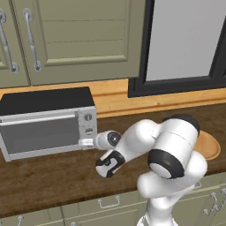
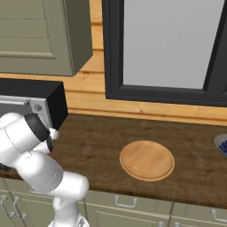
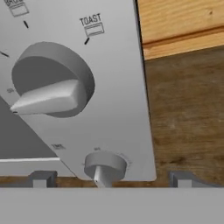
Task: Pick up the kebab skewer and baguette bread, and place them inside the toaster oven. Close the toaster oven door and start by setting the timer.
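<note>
While spread wide, fingers (image 3: 111, 178) straddle bottom knob (image 3: 105, 166) | toaster oven (image 1: 46, 121) door (image 1: 39, 132) shut | holding nothing

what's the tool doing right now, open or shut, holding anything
tool: open, holding nothing; its fingertips stand wide either side of the lowest knob on the toaster oven.

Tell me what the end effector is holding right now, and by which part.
Nothing. The end effector is open, its fingertips standing apart on either side of the toaster oven's lower knob without closing on it.
</note>
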